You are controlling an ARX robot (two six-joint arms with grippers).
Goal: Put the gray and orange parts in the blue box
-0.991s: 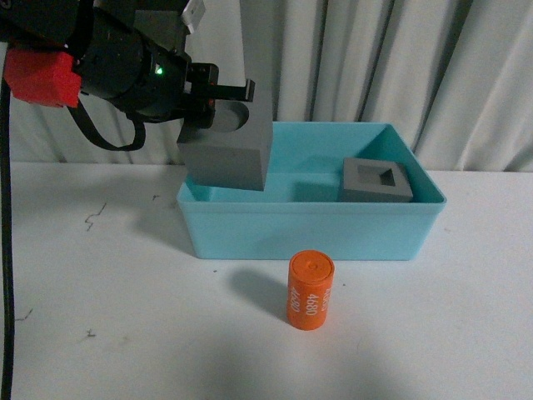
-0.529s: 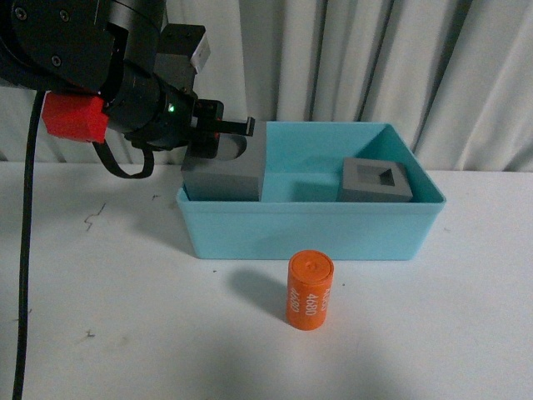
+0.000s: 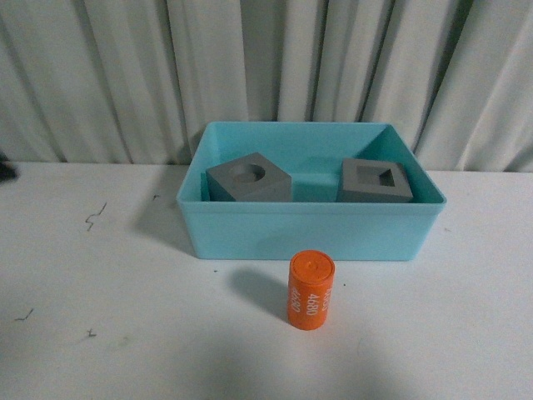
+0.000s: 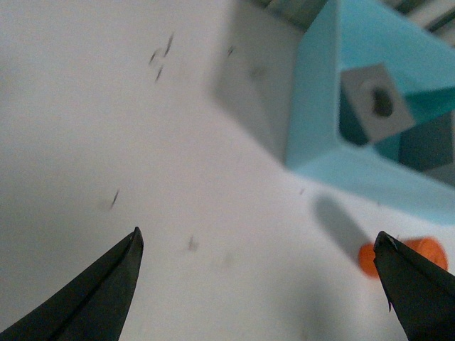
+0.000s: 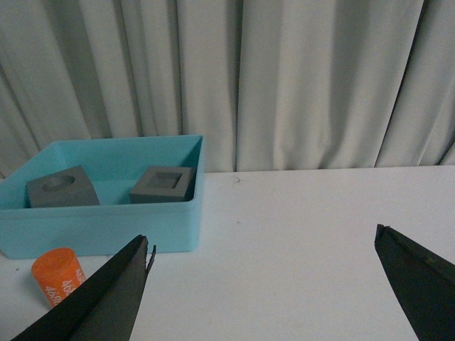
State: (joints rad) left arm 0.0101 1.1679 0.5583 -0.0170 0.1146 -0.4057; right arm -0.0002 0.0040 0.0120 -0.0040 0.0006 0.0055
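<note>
Gaping wide, the left gripper (image 4: 256, 238) holds nothing. Its dark jaws stand far apart above the white table (image 3: 100, 317), beyond the left end of the blue box (image 3: 308, 229), touching neither the box nor any part. The right gripper (image 5: 263, 234) is spread just as wide and is likewise empty, hanging over the table well off to the right of the box.

Inside the box, the gray cube with the round recess (image 3: 250, 179) sits at the left end, turned askew to the walls. The gray cube with the square recess (image 3: 376, 180) sits at the right end, squarer to the walls, and the two are apart. The orange cylinder (image 3: 311, 292), printed "4680", stands upright on the table just in front of the box's front wall, outside it. A pale curtain (image 3: 333, 67) hangs behind the box.
</note>
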